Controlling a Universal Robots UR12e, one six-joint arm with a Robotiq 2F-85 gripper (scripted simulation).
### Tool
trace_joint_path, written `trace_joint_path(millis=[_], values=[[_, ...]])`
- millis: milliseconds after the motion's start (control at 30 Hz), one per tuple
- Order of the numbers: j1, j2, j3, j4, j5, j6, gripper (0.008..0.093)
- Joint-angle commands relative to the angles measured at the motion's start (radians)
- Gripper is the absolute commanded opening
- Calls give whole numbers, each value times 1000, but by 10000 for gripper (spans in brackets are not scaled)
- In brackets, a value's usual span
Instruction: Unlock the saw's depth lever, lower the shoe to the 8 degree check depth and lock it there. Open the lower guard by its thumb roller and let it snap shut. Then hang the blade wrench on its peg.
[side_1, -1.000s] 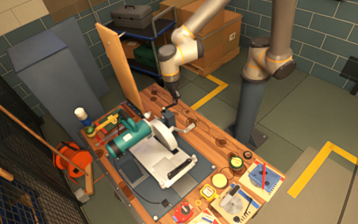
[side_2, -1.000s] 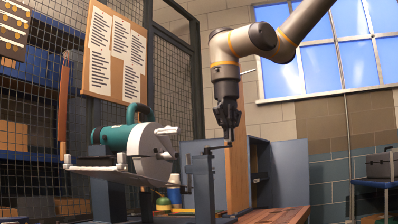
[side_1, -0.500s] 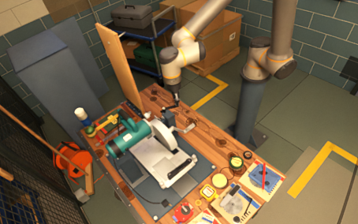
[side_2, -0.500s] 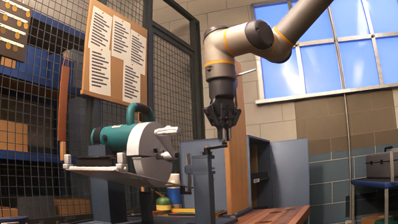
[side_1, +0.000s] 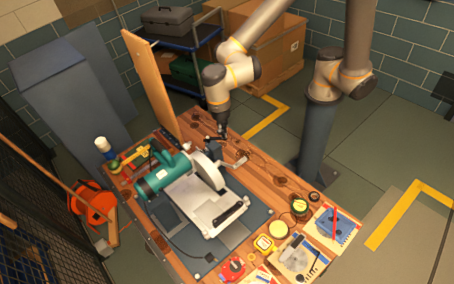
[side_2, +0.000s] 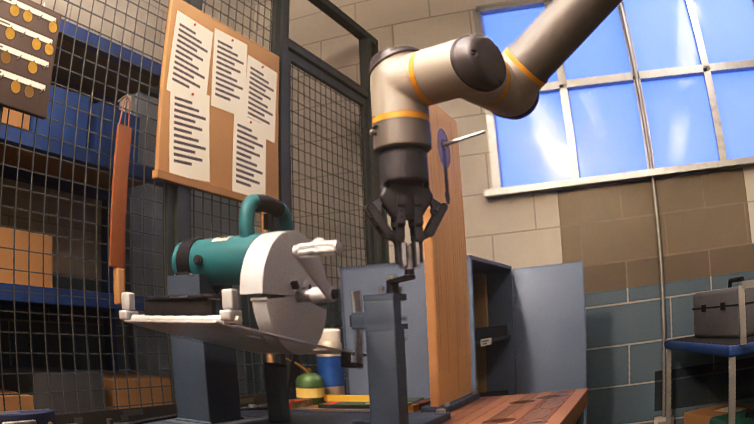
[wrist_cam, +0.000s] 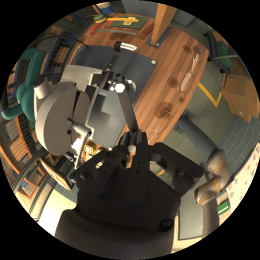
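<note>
The circular saw has a teal motor and handle and a grey blade guard, and it sits on a stand over a grey mat on the workbench. Its white shoe tilts out toward the bench front. The dark depth lever rises from a bolt on a grey post at the saw's back end, and my gripper is closed on the lever's tip from above. The blade wrench lies on the wood beside the saw. A metal peg sticks out of the upright board.
The upright wooden board stands at the bench's back edge, close behind the arm. Tape measures, tins and cards crowd the front right of the bench. A square, a bottle and a ball lie at the left end.
</note>
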Motion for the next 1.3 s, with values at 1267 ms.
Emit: trace_joint_path(millis=[1267], values=[[41,73,-96,20,3,706,80]])
